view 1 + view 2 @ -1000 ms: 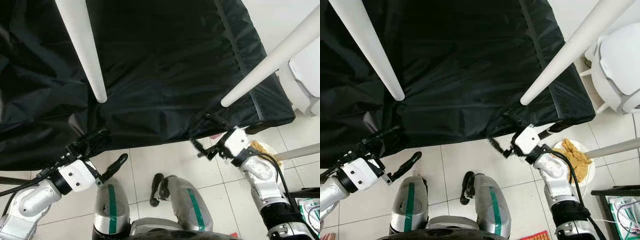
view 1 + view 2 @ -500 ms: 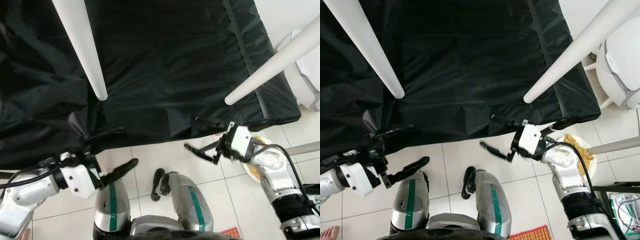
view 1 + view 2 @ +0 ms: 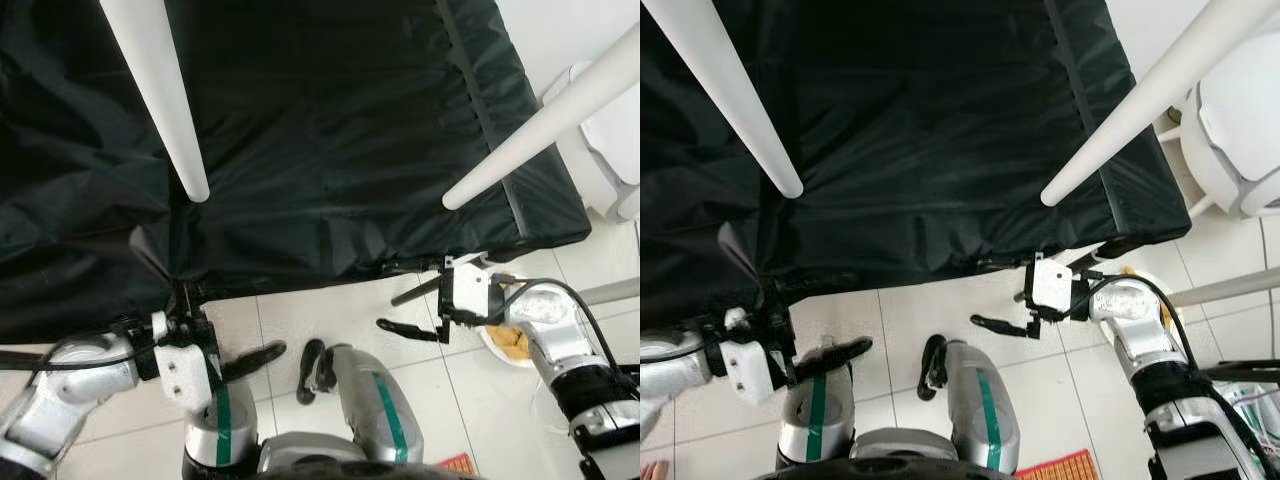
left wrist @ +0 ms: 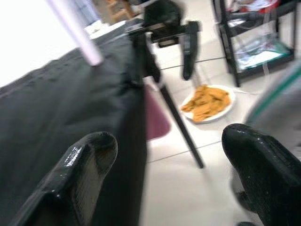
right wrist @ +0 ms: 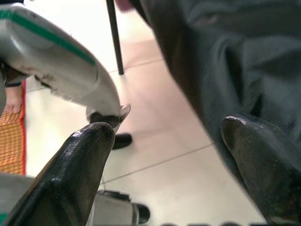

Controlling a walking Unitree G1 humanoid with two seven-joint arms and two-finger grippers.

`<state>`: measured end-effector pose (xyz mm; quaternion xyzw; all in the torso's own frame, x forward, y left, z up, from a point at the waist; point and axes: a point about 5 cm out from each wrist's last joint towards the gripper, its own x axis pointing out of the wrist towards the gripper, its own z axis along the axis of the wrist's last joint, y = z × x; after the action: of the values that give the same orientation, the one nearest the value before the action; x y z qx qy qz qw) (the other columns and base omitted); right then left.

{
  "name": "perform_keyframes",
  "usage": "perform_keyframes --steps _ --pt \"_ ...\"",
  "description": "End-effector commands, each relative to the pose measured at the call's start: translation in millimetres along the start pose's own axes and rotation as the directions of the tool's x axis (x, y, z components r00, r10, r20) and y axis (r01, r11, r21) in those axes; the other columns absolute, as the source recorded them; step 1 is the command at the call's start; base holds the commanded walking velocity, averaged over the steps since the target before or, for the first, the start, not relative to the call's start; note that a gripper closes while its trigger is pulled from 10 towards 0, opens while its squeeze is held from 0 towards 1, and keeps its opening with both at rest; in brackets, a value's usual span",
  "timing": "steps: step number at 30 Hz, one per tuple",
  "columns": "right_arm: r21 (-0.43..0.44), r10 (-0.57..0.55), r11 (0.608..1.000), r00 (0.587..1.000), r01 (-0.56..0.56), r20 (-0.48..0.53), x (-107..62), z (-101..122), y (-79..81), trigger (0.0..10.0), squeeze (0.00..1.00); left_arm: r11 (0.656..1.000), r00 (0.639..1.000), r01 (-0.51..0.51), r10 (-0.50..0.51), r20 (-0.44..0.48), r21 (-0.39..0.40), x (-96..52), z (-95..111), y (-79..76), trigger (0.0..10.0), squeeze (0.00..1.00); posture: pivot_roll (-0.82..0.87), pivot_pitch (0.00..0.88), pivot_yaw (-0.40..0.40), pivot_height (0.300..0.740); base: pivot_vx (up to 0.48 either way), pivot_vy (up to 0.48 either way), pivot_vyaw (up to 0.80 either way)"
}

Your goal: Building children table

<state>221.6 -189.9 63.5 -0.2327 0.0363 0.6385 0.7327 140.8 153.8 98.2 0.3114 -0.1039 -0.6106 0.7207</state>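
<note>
- Where the black cover drapes over the upturned children table, fills most of the head views, near hem hanging well above the tiled floor; hem sits much as half a second ago.
- Standing up out of the cover, two white table legs, one on the left and one on the right, both widening toward the camera; unchanged in place against the cover.
- Below the hem, the robot's own silver legs with green stripes on the tiles.
- At the hem's left part, left gripper: wrist now turned more upright and drawn closer to the body than a second ago, fingers spread wide, upper finger up against the cover's edge, lower finger out over the floor; nothing pinched.
- At the hem's right part, right gripper: swung inward and lowered since a second ago, fingers parted, upper finger just under the hem, lower one over the tiles; cannot tell whether the upper touches the cloth.
- Near the right arm, on the floor, a white plate mostly hidden behind the forearm; in the left wrist view, seen with orange-yellow cloth.
- In the right wrist view, the cover's folds close beside one finger.
</note>
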Motion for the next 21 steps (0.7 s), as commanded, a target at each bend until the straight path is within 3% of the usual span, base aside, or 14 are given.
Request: perform_keyframes --steps 1,3,5,12,15,18,20,21 --pt "0.016 0.027 1.000 0.999 -0.026 -0.047 -6.5 -7.3 4.7 10.0 0.00 0.999 0.999 0.041 -0.041 -0.003 -0.005 1.3 -1.9 -9.3 10.0 0.00 0.16 0.146 -0.120 0.740 0.000 0.000 0.00" --pt "0.039 0.027 0.999 0.997 -0.024 -0.075 -8.9 -14.0 8.2 10.0 0.00 0.998 0.998 0.061 -0.061 -0.023 -0.028 0.0 -6.2 -18.1 10.0 0.00 0.16 0.148 -0.118 0.740 0.000 0.000 0.00" --pt "0.095 0.031 0.995 0.989 -0.018 -0.142 -12.7 -30.0 19.9 10.0 0.00 0.994 0.993 0.092 -0.096 -0.065 -0.061 -3.8 -18.2 -37.6 10.0 0.00 0.15 0.149 -0.114 0.740 0.000 0.000 0.00" --pt "0.200 -0.003 0.978 0.966 0.056 -0.260 -15.3 -58.5 44.4 10.0 0.00 0.983 0.977 0.091 -0.118 -0.175 -0.159 -14.5 -48.6 -64.0 10.0 0.00 0.14 0.146 -0.111 0.740 0.000 0.000 0.00" --pt "0.285 -0.072 0.942 0.936 0.177 -0.344 -14.7 -75.4 55.4 10.0 0.00 0.968 0.954 0.045 -0.115 -0.278 -0.247 -21.7 -70.3 -75.5 10.0 0.00 0.14 0.143 -0.108 0.740 0.000 0.000 0.00" --pt "0.310 -0.105 0.922 0.920 0.232 -0.378 -15.0 -81.0 58.5 10.0 0.00 0.960 0.938 0.018 -0.114 -0.328 -0.280 -23.6 -79.7 -80.0 10.0 0.00 0.14 0.140 -0.104 0.740 0.000 0.000 0.00" --pt "0.362 -0.186 0.856 0.872 0.370 -0.452 -15.6 -92.1 62.4 10.0 0.00 0.937 0.896 -0.068 -0.093 -0.433 -0.343 -26.3 -98.6 -87.2 10.0 0.00 0.13 0.138 -0.099 0.740 0.000 0.000 0.00" --pt "0.362 -0.186 0.856 0.872 0.370 -0.452 -15.6 -92.1 62.4 10.0 0.00 0.937 0.896 -0.068 -0.093 -0.433 -0.343 -26.3 -98.6 -87.2 10.0 0.00 0.13 0.138 -0.099 0.740 0.000 0.000 0.00"
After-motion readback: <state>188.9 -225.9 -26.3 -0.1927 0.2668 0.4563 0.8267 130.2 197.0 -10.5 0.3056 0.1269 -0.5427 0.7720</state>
